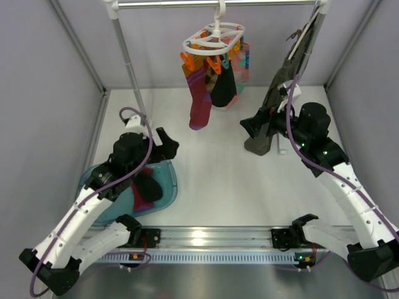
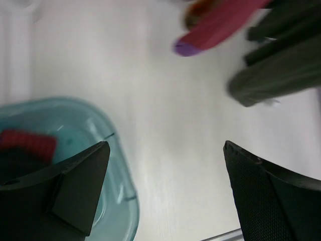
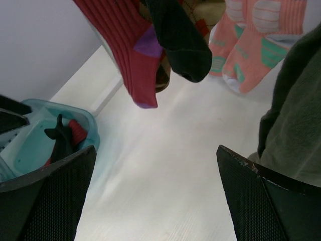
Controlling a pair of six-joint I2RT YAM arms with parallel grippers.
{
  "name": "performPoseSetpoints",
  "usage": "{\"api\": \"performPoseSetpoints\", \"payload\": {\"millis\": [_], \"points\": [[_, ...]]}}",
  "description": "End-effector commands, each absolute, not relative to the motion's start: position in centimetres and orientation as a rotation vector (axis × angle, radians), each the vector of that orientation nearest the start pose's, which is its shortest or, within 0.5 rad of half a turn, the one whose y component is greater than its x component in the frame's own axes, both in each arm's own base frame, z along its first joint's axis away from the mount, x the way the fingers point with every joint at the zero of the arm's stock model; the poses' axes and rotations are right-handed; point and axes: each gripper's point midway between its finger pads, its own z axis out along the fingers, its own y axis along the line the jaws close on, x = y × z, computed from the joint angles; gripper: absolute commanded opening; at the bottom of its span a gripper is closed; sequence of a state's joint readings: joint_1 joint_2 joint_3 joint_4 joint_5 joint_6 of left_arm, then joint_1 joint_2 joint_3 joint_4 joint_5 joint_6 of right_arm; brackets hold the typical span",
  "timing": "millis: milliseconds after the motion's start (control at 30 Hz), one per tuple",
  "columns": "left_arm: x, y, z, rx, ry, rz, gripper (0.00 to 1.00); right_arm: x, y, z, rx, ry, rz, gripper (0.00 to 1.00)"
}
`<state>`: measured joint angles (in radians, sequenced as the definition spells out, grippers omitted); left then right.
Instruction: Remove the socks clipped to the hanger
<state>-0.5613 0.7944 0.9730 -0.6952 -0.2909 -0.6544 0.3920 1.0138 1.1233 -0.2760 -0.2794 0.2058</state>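
Dangling socks [image 3: 133, 55] hang ahead of right gripper [image 3: 155, 150].

The top camera is looking steeply down from above and behind the near edge, taking in the whole worktop [image 1: 218, 180] to the far rail [image 1: 262, 3]. The left wrist camera is sitting well above the worktop left of centre, facing the far right corner. The right wrist camera is facing from the right edge toward the left. All three are sharing the maroon sock [image 1: 201, 103] and teal tub [image 1: 167, 187].
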Motion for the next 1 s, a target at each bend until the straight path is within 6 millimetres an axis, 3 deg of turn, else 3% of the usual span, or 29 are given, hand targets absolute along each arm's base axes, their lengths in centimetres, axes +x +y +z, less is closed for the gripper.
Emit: {"api": "performPoseSetpoints", "payload": {"millis": [0,33,100,133,167,200,233,300,333,367,400,467,567,600,633,667,733,833,900,933,967], "points": [[26.5,-20.4,30.5,0.182,1.802,-0.791,0.98,29.0,19.6,38.4,-0.406,1.552,0.788,1.0],[27.4,-21.8,32.7,0.247,1.679,-0.832,0.98,28.6,19.8,38.6,-0.415,1.543,0.812,0.99],[29.4,-22.7,33.4,0.319,1.577,-0.782,0.98,27.7,20.3,38.9,-0.454,1.529,0.848,1.0],[30.6,-22.6,35.4,0.304,1.476,-0.751,0.98,27.3,20.3,39.0,-0.465,1.521,0.856,0.99],[32.3,-23.1,34.3,0.307,1.495,-0.722,0.98,27.0,20.3,39.1,-0.475,1.515,0.857,1.0],[33.3,-23.1,36.2,0.302,1.457,-0.716,0.98,26.6,20.3,39.2,-0.484,1.514,0.865,1.0],[34.4,-23.1,36.4,0.308,1.46,-0.716,0.98,26.1,20.2,39.5,-0.495,1.496,0.864,0.99],[37.6,-22.5,35.6,0.306,1.487,-0.707,0.98,25.4,20.2,39.6,-0.513,1.485,0.874,1.0],[39.1,-21.5,36.8,0.292,1.45,-0.687,0.98,25.0,20.1,39.8,-0.52,1.471,0.874,1.0],[39.9,-21.1,37.0,0.298,1.432,-0.674,0.98,24.8,20.1,39.9,-0.524,1.462,0.877,0.99],[41.2,-20.9,36.0,0.299,1.447,-0.666,0.98,24.6,20.1,40.0,-0.528,1.456,0.883,0.99],[42.8,-19.3,37.0,0.284,1.408,-0.639,0.98,24.2,20.1,40.1,-0.537,1.443,0.885,0.99],[44.1,-19.0,37.0,0.34,1.378,-0.643,0.98,23.9,20.1,40.1,-0.557,1.43,0.885,0.99],[43.6,-20.0,37.4,0.416,1.345,-0.689,0.98,23.8,20.2,40.1,-0.565,1.429,0.892,1.0],[44.2,-20.5,36.4,0.442,1.363,-0.711,0.98,23.8,20.2,39.9,-0.57,1.428,0.888,1.0],[44.1,-21.1,37.3,0.48,1.339,-0.74,0.98,23.8,20.3,39.9,-0.574,1.427,0.891,0.99],[43.7,-22.8,36.6,0.569,1.341,-0.832,0.92,24.1,20.5,39.5,-0.58,1.437,0.89,0.99],[42.9,-23.6,37.5,0.603,1.283,-0.899,0.85,24.7,20.6,39.1,-0.579,1.455,0.889,0.99],[42.8,-23.9,37.3,0.597,1.275,-0.912,0.73,24.9,20.7,38.9,-0.581,1.462,0.89,0.99],[43.1,-23.8,37.4,0.58,1.274,-0.908,0.5,25.1,20.8,38.7,-0.58,1.468,0.888,0.99],[43.2,-23.8,37.3,0.569,1.279,-0.908,0.4,25.2,20.8,38.5,-0.579,1.473,0.89,1.0]]}}
